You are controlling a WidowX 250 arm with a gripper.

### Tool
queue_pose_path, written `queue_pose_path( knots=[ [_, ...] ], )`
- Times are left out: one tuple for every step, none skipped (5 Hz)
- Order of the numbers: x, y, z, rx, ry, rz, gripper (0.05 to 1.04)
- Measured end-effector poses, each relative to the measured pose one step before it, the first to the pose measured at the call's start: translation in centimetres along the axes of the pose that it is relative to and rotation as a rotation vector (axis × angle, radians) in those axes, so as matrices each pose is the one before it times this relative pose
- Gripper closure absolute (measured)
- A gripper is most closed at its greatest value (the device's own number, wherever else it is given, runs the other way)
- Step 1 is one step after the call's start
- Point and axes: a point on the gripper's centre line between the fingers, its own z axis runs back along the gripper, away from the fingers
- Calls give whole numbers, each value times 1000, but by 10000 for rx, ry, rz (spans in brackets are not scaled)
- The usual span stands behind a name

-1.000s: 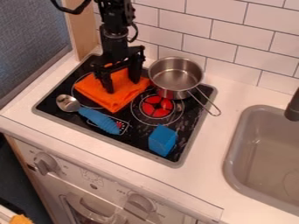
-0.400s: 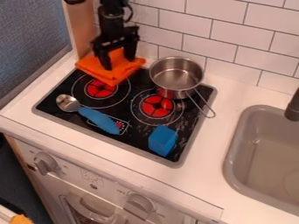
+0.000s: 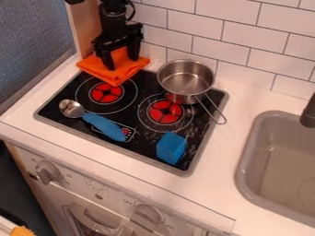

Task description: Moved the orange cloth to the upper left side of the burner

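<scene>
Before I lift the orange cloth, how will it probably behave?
The orange cloth will probably be floppy, because it is soft fabric with creases and layered folds. It may unfold or sag if only one layer is caught. It should hardly roll if pushed, since it lies as a low pile rather than a ball.

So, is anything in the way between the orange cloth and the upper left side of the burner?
Nothing visible is. The orange cloth lies at the upper edge of the left burner, with the gripper right at it. The saucepan stands off to the right.
</scene>
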Motion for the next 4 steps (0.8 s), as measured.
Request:
queue_pose_path(
  knots=[
    [-579,624,197,74,101,-129,83],
    [-367,745,439,-124,90,146,83],
    [11,691,499,-58,68,278,83],
    [303,-221,1775,-338,-159,42,84]
  ],
)
